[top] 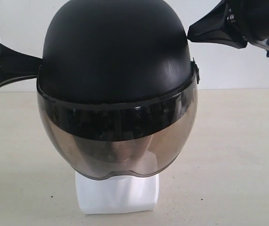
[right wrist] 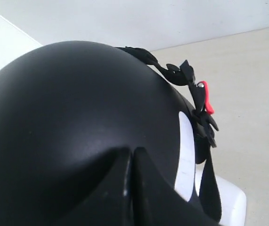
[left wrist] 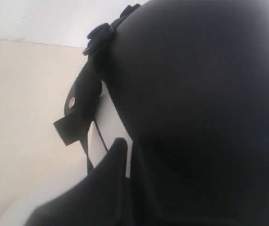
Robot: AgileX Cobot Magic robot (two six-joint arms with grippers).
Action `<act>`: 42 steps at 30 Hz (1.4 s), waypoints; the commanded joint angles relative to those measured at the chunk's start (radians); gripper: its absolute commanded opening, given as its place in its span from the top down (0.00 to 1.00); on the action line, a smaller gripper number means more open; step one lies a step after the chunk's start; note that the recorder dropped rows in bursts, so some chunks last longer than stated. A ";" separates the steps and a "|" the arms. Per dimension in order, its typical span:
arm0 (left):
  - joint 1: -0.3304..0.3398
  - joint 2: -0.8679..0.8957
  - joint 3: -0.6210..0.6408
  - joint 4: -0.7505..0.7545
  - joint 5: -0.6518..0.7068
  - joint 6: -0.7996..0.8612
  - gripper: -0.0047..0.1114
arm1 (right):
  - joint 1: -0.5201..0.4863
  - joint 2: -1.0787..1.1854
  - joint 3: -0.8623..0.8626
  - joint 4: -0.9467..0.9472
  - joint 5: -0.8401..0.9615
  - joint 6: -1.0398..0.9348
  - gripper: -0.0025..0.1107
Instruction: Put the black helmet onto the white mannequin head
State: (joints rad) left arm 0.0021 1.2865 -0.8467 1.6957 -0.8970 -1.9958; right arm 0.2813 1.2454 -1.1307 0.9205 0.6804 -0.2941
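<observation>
Between left hand [top: 33, 66], right hand [top: 195, 33] | black helmet [top: 118, 52] on mannequin head [top: 118, 194]

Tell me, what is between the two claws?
The black helmet, sitting over the white head, fills the gap from left claw to right claw, touching both. The exterior view shows it.

Beige tabletop [top: 238, 155] (white wall [top: 228, 70] behind)

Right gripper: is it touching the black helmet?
Touching. The exterior view shows the right gripper tip-first against the black helmet, with no gap.
</observation>
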 commanded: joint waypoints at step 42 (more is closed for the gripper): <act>0.151 -0.232 -0.073 0.049 -0.191 -0.068 0.92 | 0.108 -0.127 0.001 -0.099 -0.007 0.133 0.98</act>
State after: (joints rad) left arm 0.1477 1.0734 -0.9173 1.7554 -1.0625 -2.0383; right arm 0.3874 1.1420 -1.1326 0.8484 0.6687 -0.1802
